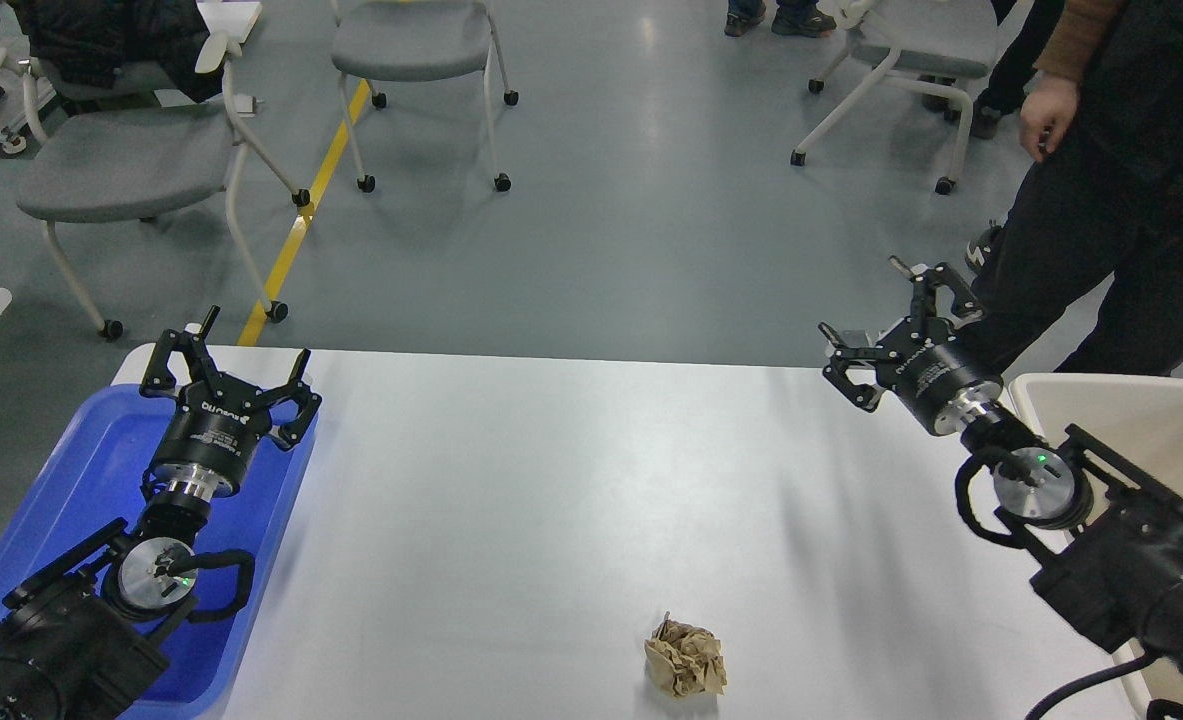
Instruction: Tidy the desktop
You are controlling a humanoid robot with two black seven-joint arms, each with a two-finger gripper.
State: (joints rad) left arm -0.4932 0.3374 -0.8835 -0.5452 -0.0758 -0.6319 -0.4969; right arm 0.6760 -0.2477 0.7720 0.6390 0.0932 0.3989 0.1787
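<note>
1. The white bench (551,480) fills the lower view; beyond its far edge lie grey floor, a yellow line (301,215), wheeled chairs (121,160) and a standing person (1111,190).
2. A crumpled brown paper ball (686,657) sits on the bench near the front edge, between both arms and well apart from each.
3. The left claw (231,365) hangs spread wide over a blue tray (51,500) at the bench's left end.
4. The right claw (886,325), also wide and empty, hovers by the far right edge, near a beige bin (1151,420).
</note>
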